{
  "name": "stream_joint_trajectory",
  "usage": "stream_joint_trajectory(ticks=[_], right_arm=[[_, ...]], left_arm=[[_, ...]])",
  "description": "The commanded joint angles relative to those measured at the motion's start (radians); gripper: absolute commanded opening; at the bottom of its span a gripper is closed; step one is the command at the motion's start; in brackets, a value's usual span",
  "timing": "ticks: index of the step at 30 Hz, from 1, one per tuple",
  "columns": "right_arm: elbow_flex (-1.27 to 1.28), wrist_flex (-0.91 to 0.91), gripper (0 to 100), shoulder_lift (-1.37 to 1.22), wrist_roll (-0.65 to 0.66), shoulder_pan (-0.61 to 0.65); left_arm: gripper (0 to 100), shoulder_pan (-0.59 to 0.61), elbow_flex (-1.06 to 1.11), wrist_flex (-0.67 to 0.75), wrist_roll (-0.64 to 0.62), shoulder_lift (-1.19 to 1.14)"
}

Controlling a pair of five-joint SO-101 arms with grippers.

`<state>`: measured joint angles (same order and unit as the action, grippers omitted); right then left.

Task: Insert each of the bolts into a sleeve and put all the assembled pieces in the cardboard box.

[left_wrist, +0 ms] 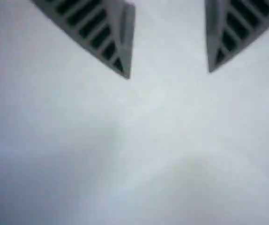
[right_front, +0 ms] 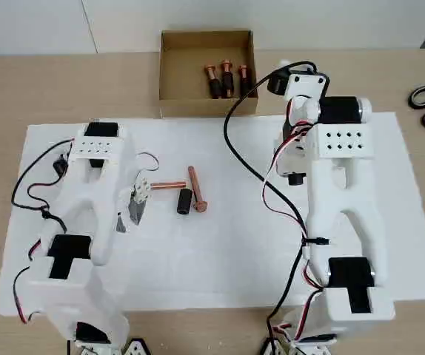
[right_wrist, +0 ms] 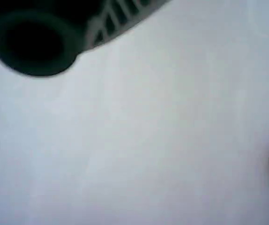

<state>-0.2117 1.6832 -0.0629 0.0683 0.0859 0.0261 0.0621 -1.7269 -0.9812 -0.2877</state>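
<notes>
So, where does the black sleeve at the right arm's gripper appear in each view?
High view: the black sleeve sits beside the right arm, on the side towards the other arm, over the white sheet.
Right wrist view: it is large and close, against a ribbed finger.
Left wrist view: the open left gripper over the sheet.
Shared landmark: the white sheet is visible in all three views.

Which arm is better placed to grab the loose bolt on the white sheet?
Left. The left gripper is open, right beside the bolt; the right gripper is farther away and seems to hold a sleeve.
</notes>
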Motion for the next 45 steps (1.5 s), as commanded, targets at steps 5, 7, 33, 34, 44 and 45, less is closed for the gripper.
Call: stream_joint_trajectory(ticks=[5, 7, 33, 34, 44, 45], right_arm=[[-0.005, -0.01, 0.4, 0.056, 0.003, 0.004], [-0.005, -0.01, 0.4, 0.056, 0.003, 0.004], [-0.005, -0.01, 0.4, 0.056, 0.003, 0.004], [-0.005, -0.01, 0.4, 0.056, 0.003, 0.004], [-0.005, -0.008, 0.4, 0.054, 0.003, 0.004], [-0.005, -0.008, 0.4, 0.054, 0.003, 0.004]], left_arm=[[10, 0.0, -0.162, -0.026, 0.008, 0.058], [10, 0.0, -0.182, -0.028, 0.008, 0.06], [10, -0.072, 0.042, 0.126, -0.028, 0.43], [10, -0.072, 0.045, 0.149, -0.058, 0.43], [11, -0.127, 0.088, 0.236, -0.201, 0.428], [11, -0.133, 0.107, 0.264, -0.203, 0.428]])
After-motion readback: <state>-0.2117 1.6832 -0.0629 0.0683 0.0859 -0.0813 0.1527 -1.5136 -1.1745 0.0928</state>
